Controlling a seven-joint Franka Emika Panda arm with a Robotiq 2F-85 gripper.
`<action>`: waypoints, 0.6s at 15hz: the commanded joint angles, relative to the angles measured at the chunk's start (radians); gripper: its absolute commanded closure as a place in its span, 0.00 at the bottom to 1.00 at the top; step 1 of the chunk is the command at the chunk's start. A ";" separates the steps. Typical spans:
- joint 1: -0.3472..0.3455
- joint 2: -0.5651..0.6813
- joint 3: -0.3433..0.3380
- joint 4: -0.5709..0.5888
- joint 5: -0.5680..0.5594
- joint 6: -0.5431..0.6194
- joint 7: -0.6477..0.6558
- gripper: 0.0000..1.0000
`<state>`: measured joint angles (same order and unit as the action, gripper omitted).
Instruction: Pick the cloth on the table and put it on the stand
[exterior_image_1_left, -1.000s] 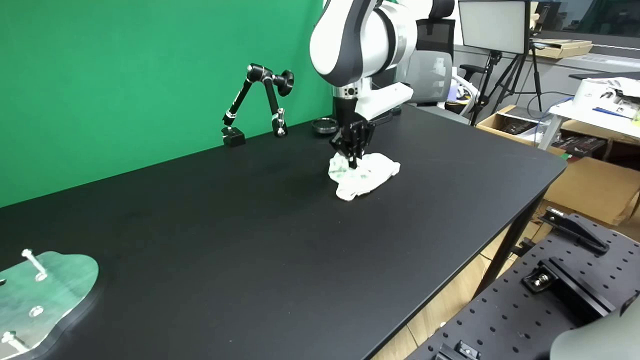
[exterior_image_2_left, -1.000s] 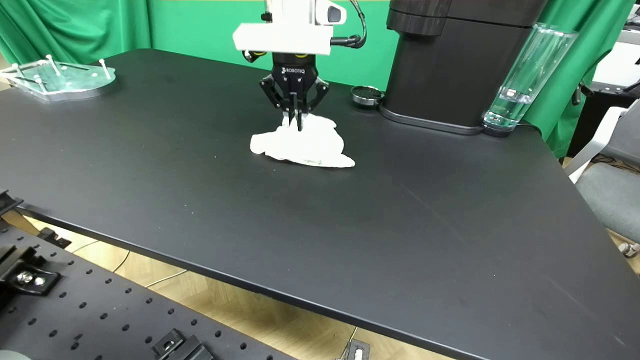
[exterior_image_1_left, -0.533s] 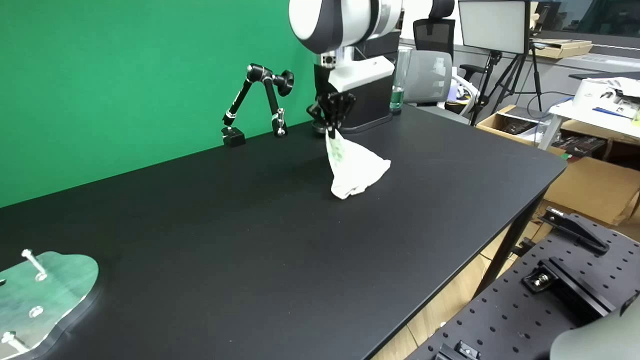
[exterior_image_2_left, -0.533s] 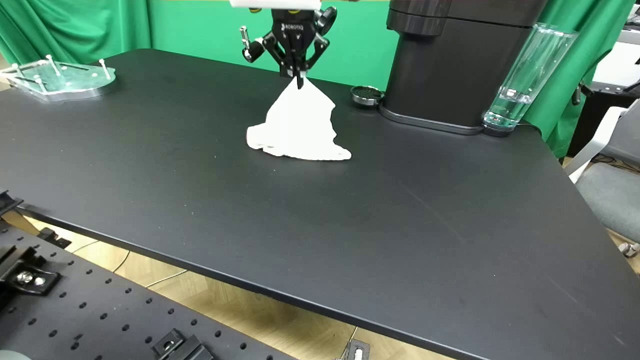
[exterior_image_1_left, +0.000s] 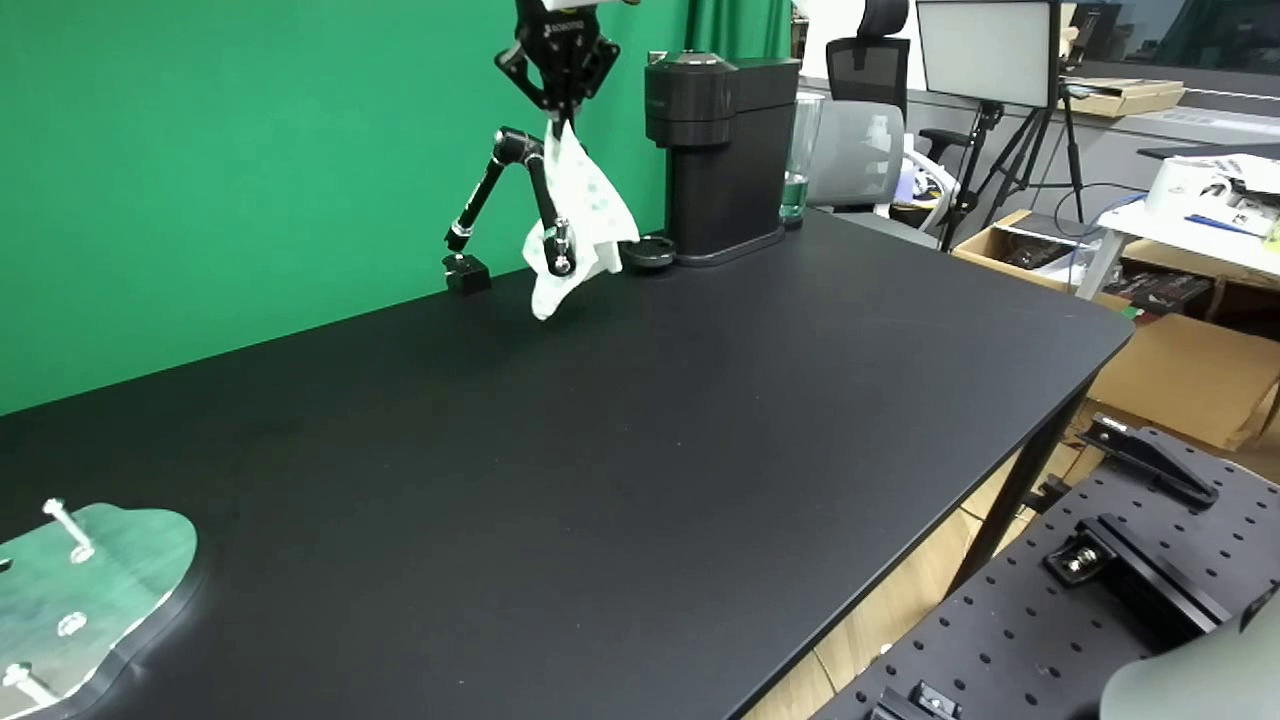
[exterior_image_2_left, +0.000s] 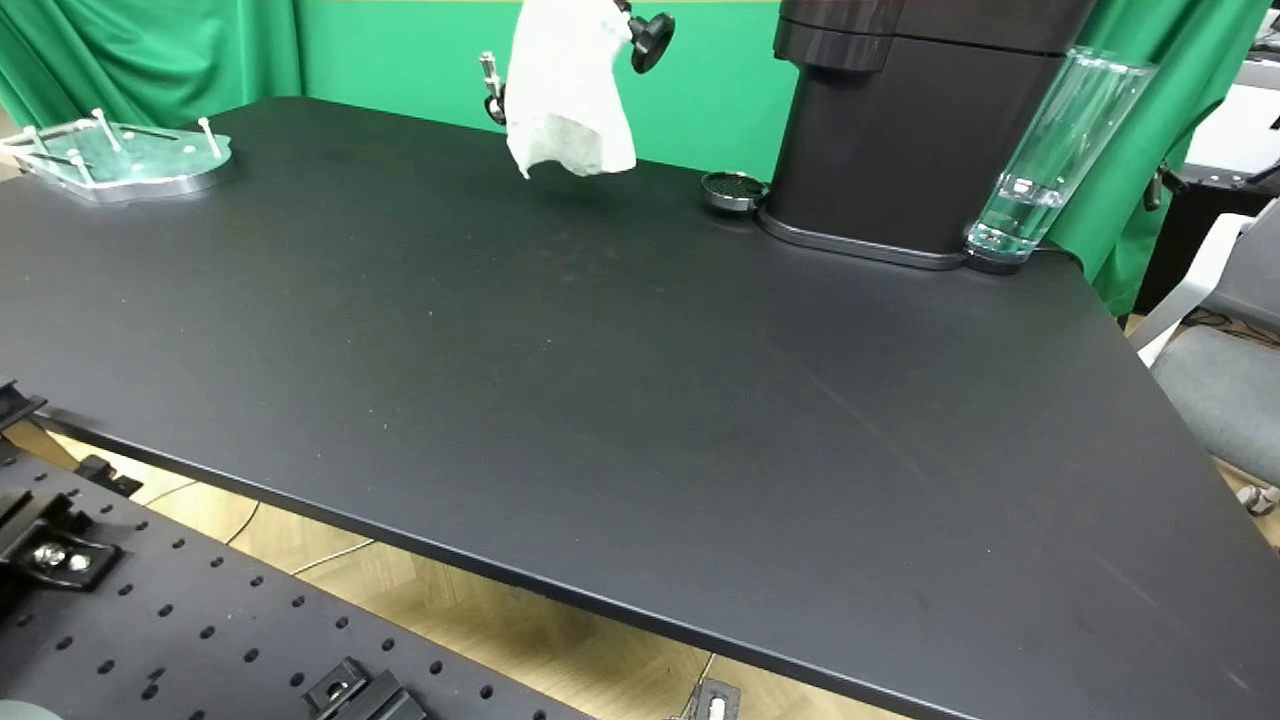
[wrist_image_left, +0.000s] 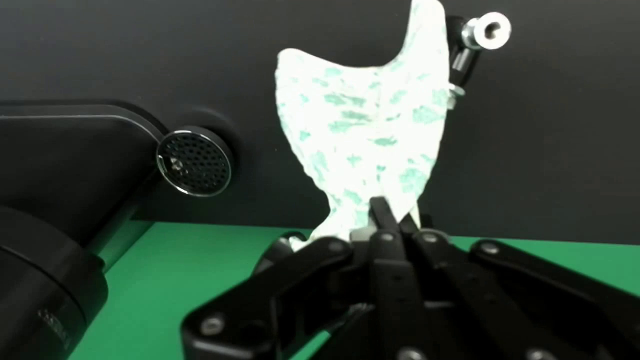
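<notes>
The white cloth (exterior_image_1_left: 590, 205) hangs in the air in an exterior view, its upper end pinched by my gripper (exterior_image_1_left: 562, 122). One leg of the black jointed stand (exterior_image_1_left: 484, 195) crosses in front of the cloth there; whether they touch, I cannot tell. Most of the stand is behind the cloth (exterior_image_2_left: 570, 95) in an exterior view, with its black knob (exterior_image_2_left: 651, 42) showing at the side; my gripper is above that picture. In the wrist view green spots mark the cloth (wrist_image_left: 360, 125), which runs up from the closed fingertips. A stand end (wrist_image_left: 492, 31) with a bolt shows beside it.
A black box-shaped machine (exterior_image_1_left: 715, 150) stands beside the stand, with a round metal dish (exterior_image_2_left: 735, 190) at its foot and a clear water container (exterior_image_2_left: 1050, 150) on its far side. A green plate with white pegs (exterior_image_2_left: 130, 155) lies at the table's (exterior_image_2_left: 640, 400) far end.
My gripper closed on the cloth, which first lay on the table, then was drawn up into a peak. Now it hangs clear of the table, carried up and over to the stand.
</notes>
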<state>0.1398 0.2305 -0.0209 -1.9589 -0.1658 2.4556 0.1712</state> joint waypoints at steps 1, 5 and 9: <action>0.047 0.003 0.031 0.103 -0.060 -0.082 0.111 1.00; 0.100 0.013 0.070 0.180 -0.098 -0.129 0.173 1.00; 0.144 0.041 0.098 0.260 -0.132 -0.173 0.212 1.00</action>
<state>0.2616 0.2356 0.0632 -1.7862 -0.2580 2.3387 0.3239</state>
